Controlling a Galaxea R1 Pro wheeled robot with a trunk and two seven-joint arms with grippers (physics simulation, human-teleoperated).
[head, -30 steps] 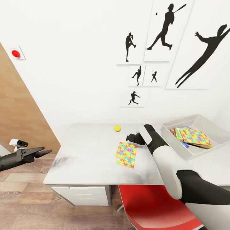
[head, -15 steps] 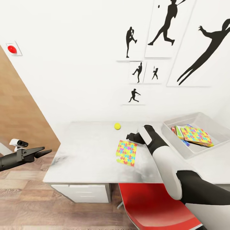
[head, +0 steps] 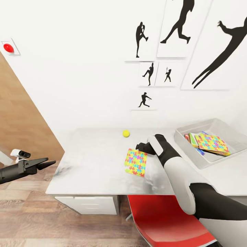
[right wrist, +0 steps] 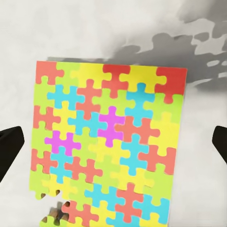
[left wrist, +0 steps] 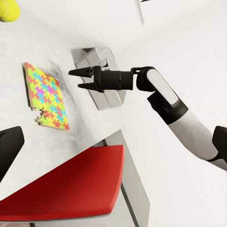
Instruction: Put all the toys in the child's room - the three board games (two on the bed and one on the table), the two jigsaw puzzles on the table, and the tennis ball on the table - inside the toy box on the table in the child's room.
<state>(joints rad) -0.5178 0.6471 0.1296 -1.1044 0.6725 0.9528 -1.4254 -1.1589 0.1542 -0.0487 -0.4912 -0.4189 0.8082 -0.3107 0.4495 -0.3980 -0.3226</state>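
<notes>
While spread wide, the right gripper [left wrist: 78, 79] hovers empty above the jigsaw puzzle [right wrist: 108, 145].

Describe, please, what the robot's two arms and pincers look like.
Both arms have glossy white shells with black joint sections. The right pincer is matte black with two slim pointed fingers. The left pincer is likewise black and tapered, with a small white camera mounted above it.
</notes>
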